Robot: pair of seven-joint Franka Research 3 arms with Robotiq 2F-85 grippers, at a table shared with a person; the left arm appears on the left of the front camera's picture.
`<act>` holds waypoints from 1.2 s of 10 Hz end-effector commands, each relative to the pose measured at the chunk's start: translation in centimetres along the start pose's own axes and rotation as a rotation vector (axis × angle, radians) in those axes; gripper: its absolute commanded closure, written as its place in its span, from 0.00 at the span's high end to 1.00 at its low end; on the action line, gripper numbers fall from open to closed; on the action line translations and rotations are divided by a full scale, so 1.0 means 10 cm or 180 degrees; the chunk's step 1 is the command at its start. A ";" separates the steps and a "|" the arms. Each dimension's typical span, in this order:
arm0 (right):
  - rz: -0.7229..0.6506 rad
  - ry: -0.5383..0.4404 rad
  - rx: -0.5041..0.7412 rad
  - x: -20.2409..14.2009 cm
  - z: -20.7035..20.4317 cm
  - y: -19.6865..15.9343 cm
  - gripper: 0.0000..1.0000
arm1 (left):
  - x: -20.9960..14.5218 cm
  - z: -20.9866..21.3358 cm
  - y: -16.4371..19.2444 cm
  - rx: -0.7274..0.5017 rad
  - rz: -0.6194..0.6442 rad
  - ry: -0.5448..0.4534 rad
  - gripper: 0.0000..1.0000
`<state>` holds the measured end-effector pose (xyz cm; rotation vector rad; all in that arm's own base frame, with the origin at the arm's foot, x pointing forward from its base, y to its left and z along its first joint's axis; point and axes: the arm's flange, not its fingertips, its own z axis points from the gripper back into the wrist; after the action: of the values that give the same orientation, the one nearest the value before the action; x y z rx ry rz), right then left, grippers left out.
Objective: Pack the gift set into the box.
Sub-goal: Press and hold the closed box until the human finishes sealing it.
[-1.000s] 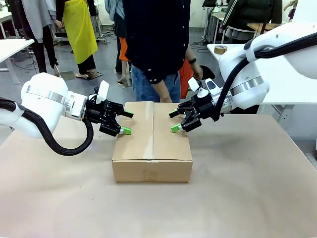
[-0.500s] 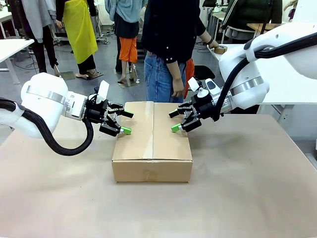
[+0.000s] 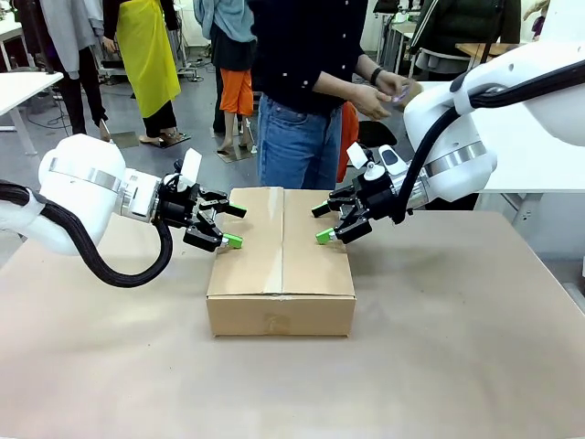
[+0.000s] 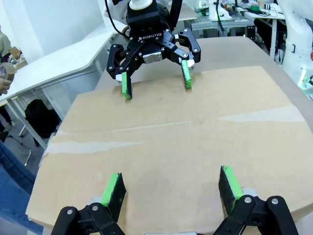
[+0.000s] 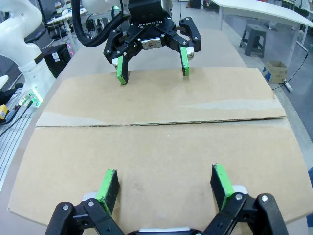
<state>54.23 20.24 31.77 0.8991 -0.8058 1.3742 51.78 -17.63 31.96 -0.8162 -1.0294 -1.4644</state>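
2 open end effectors, left [image 3: 232,226] and right [image 3: 322,223], apparently flank closed box [image 3: 281,265].

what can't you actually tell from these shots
- What is inside the box: its top flaps are shut in the front view and both wrist views, so the contents stay hidden.
- Whether the left claw and right claw touch the box top: the front view angle leaves that unclear; both are open.
- What the person's hands hold: too small and partly behind the right arm in the front view.
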 end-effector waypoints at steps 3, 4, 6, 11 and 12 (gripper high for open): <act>0.0009 0.0015 -0.0009 0.01 -0.02 0.00 1.00 | -0.02 0.00 -0.04 -0.0008 -0.0065 0.0001 1.00; 0.0009 0.0015 -0.0009 0.01 -0.02 0.00 1.00 | -0.02 0.00 -0.04 -0.0008 -0.0065 0.0001 1.00; 0.0009 0.0015 -0.0009 0.01 -0.02 0.00 1.00 | -0.02 0.00 -0.04 -0.0008 -0.0065 0.0001 1.00; 0.0009 0.0015 -0.0009 0.01 -0.02 0.00 1.00 | -0.02 0.00 -0.04 -0.0008 -0.0065 0.0001 1.00; 0.0009 0.0015 -0.0009 0.01 -0.02 0.00 1.00 | -0.02 0.00 -0.04 -0.0008 -0.0065 0.0001 1.00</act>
<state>54.23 20.24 31.77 0.8991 -0.8058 1.3742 51.78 -17.63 31.96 -0.8162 -1.0294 -1.4644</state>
